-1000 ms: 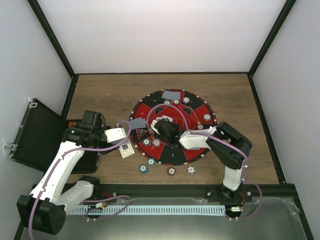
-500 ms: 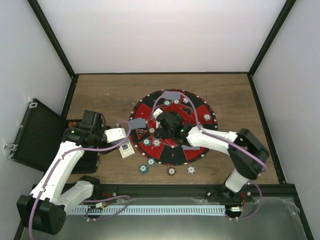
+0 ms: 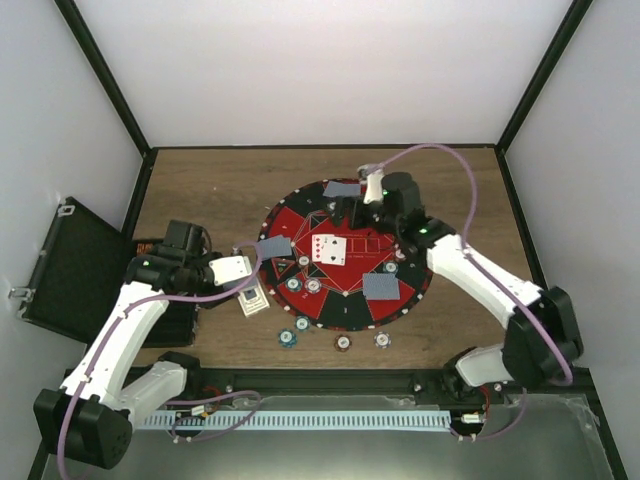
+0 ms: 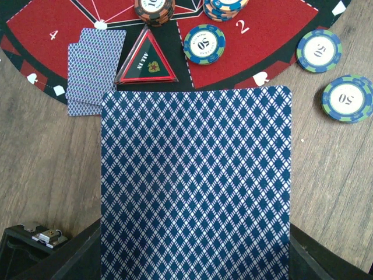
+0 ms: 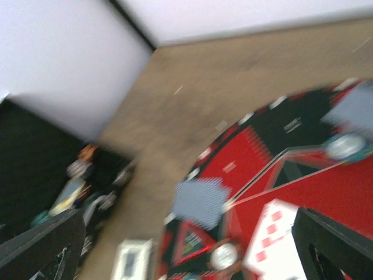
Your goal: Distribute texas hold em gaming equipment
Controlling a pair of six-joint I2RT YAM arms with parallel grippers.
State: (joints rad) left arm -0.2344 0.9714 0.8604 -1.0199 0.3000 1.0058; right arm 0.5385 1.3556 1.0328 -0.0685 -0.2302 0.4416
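**Left jaws clamping a card; right jaws standing released**

You are looking at a deal partly laid out, judging by the spread. Taking the round mat [image 3: 345, 316] as landmark:

- The left gripper [image 3: 240, 275] is hovering just off the mat's left edge. Its jaws are clenching a blue-backed card [image 4: 195, 175] by the near end. I cannot tell whether more cards are lying under it.
- The right gripper [image 3: 352, 208] is hanging over the mat's far side, fingers spread wide and gripping nothing. Its wrist view is blurring.
- Face-up cards [image 3: 330, 250] are lying at the mat's centre, and face-down pairs [image 3: 381, 287] are sitting on its outer sectors.
- Loose chips [image 3: 342, 343] are resting on the wood just beside the mat's near edge.

Handling, as a judgement: the cards are looking thin, light and slick, and are likely bending if pinched mid-face, so you should be taking one by a short edge. The chips are looking stiff and small, so you should be pinching across the striped rim.
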